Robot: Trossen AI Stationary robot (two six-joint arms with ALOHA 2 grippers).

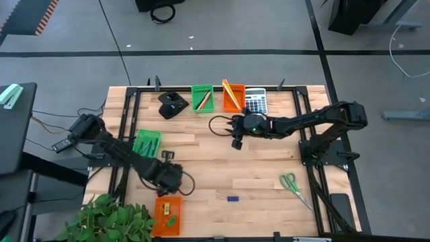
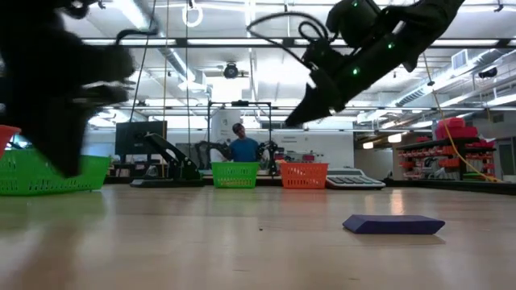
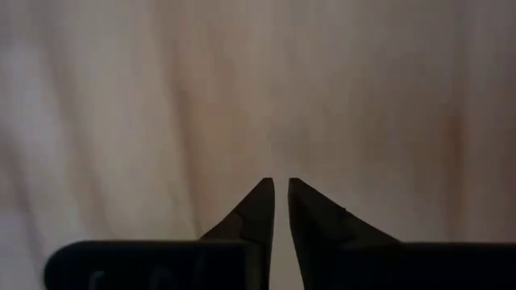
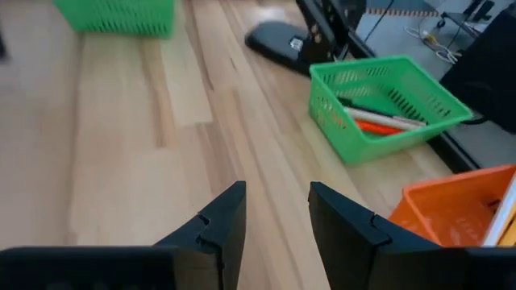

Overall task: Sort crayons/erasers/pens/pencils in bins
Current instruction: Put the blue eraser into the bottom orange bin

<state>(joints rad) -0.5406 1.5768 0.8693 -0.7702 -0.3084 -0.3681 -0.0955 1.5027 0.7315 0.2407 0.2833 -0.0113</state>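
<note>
Overhead, the wooden slatted desk [image 1: 255, 175] carries four bins. A green bin [image 1: 202, 97] and an orange bin [image 1: 233, 96] sit side by side at twelve o'clock, next to a grey calculator [image 1: 255, 101]; each holds long thin sticks, laid lengthwise because the trays are narrow. A second green bin [image 1: 146, 143] lies at nine o'clock and a second orange bin [image 1: 167, 214] at seven o'clock, with small blocks in it. The left tool [image 1: 169, 176] hangs just above that orange bin's far edge, probably because erasers go there. The right tool [image 1: 236, 138] sits near the desk's middle, below the twelve o'clock bins. A small blue eraser [image 1: 232, 199] lies alone at six o'clock, and green-handled scissors [image 1: 290, 182] at four o'clock.

From desk height, the eraser [image 2: 393, 224] reads as a flat, matte, sharp-cornered slab resting on the smooth boards. A person shows far behind the desk.

Through the left wrist camera, that tool [image 3: 280, 211] has its tapered dark fingers parted by only a thin slit, with nothing between them, over blurred pale wood.

Through the right wrist camera, that tool [image 4: 276, 217] stands partly open and empty. The lattice-walled green bin [image 4: 387, 101] ahead holds pens or pencils; I cannot tell which.
</note>
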